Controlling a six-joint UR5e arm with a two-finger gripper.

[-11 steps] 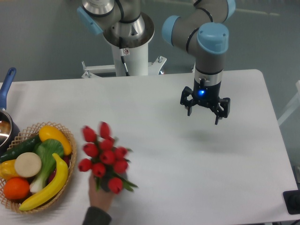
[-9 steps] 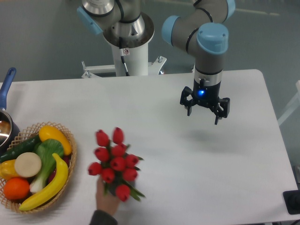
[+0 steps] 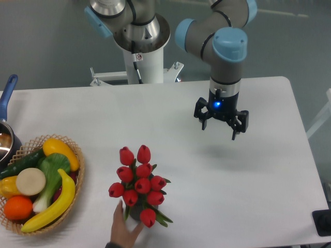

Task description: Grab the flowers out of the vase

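Since the earlier frames, the flowers (image 3: 138,185) have slid to the right across the table (image 3: 269,170), pushed along by a person's hand (image 3: 124,231) at their base, and the gripper (image 3: 221,125) has shifted slightly left. It hangs above the table with its fingers spread wide, holding nothing. The red tulips now sit well below and to the left of the gripper, near the front edge, and hide the vase under them. Farther left of the gripper, past the flowers, a woven basket (image 3: 76,155) holds fruit and vegetables.
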